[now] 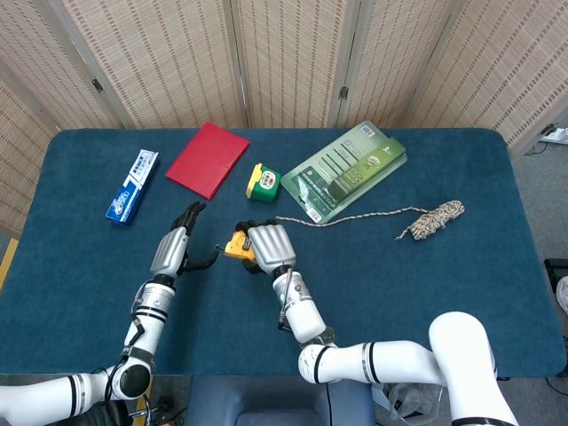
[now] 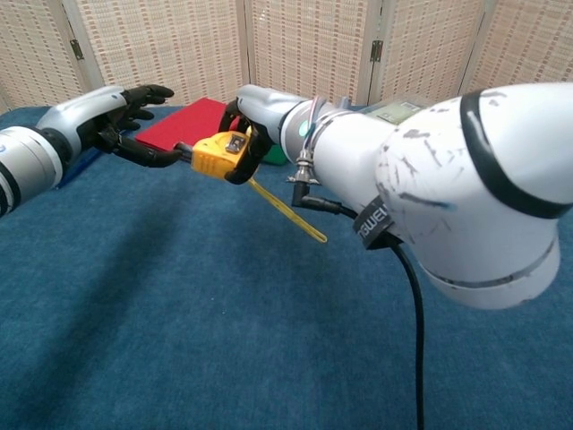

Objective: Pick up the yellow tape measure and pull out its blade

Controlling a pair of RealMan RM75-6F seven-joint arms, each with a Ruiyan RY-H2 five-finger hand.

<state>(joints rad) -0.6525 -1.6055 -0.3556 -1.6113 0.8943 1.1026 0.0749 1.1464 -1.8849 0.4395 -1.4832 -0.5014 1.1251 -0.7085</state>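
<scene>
Right hand (image 2: 255, 121) gripping the yellow tape measure (image 2: 218, 153), fingers curling around its case and holding it up off the blue table (image 1: 373, 266), near the middle-left of the surface in the head view (image 1: 236, 244). Yellow strap (image 2: 286, 210) hanging down and to the right from the case, clear of the cloth. A short length of blade is drawn out at the case's left end.

Left hand (image 2: 125, 121) reaching toward the case from the left, thumb at the left end of the tape measure, hooked on the small dark blade end there; other fingers spreading upward and apart. Exact contact too small to be sure of in the head view, where the left hand (image 1: 175, 248) is sitting just beside the case with a thin dark link bridging the two.

Lying farther back on the table: a red booklet (image 1: 208, 159) behind the left hand, a blue-and-white toothpaste box (image 1: 132, 186) well to the left, a second small tape measure in green and yellow (image 1: 263, 181) just behind the hands, a green packaged card (image 1: 346, 170) beside it, and a coil of twine (image 1: 432, 219) well to the right, its loose end trailing toward the centre. Woven folding screens (image 1: 284, 53) standing behind the table.
</scene>
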